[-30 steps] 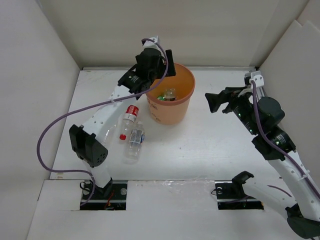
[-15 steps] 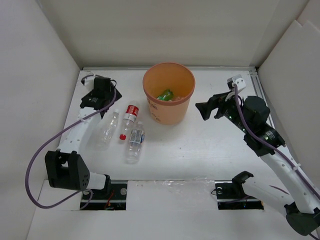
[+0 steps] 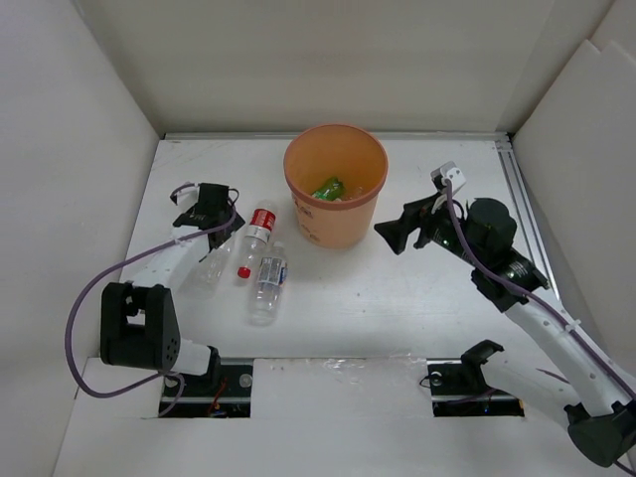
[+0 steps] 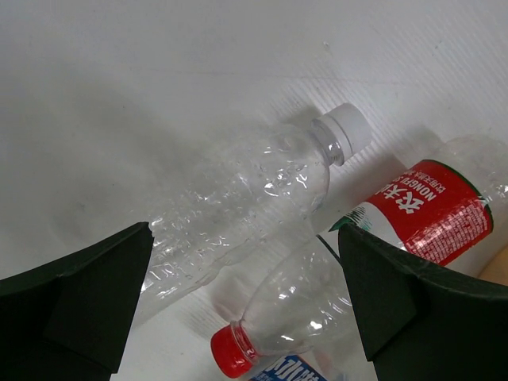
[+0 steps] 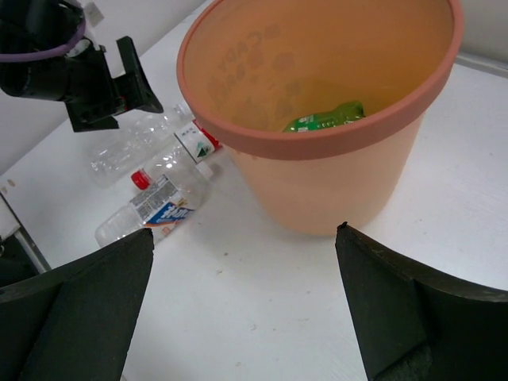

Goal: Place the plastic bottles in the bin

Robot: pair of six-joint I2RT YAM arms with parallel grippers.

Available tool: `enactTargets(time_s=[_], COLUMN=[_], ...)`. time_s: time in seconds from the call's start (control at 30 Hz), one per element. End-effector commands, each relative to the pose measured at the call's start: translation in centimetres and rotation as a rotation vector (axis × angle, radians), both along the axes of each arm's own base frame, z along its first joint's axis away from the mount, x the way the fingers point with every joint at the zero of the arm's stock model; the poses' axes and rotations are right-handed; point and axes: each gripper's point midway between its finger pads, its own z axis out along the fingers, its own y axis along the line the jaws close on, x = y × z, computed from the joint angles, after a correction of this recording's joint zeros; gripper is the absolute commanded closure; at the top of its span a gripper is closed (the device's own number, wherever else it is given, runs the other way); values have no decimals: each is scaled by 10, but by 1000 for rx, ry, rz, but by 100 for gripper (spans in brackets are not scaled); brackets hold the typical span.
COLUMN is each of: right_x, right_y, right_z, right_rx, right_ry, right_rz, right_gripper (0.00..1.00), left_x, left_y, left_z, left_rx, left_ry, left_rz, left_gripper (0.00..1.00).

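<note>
We judge the step in hand to be picking the next bottle. Our left gripper point(image 3: 206, 214) hovers, jaws spread wide and holding nothing, over the clear white-capped bottle point(image 4: 246, 202), left of centre in the overhead view. Next we must lower and close across its body. Beside it lie a red-labelled bottle point(image 4: 421, 208) and a blue-labelled bottle point(image 3: 268, 278). The orange bin point(image 3: 338, 227), upper centre, holds a green bottle point(image 3: 328, 186). Our right gripper point(image 3: 396, 229), likewise spread and empty, sits just right of the bin.

Bright even light, soft shadows, sharp focus, glints on clear plastic
</note>
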Motion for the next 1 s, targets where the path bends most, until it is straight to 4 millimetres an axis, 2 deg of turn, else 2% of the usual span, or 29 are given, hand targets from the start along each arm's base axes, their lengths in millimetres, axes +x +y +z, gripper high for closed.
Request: enactTargets(time_s=[0.0, 0.3, 0.53, 0.57, 0.73, 0.87, 0.9, 0.97], right_x=[1, -1, 0, 1, 1, 2, 2, 2], right_y=[10, 15, 16, 17, 19, 19, 19, 23], right_z=[22, 13, 8, 5, 3, 0, 0, -1], right_rx=[68, 74, 80, 76, 82, 78, 78, 83], right_ry=[-62, -52, -46, -37, -31, -23, -23, -15], right_rz=[48, 68, 67, 67, 66, 66, 66, 74], right_gripper=[0, 0, 0, 0, 0, 0, 0, 0], left_x=[9, -1, 5, 2, 3, 1, -1, -3], left_y=[-7, 6, 5, 6, 7, 17, 23, 24], left_z=[-5, -24, -31, -37, -43, -44, -47, -50], left_rx=[-35, 23, 18, 21, 28, 16, 16, 5], left_ry=[-34, 52, 55, 74, 91, 93, 97, 100], left_rz=[-16, 43, 51, 51, 66, 116, 131, 134], left_gripper=[1, 1, 1, 1, 1, 12, 19, 27])
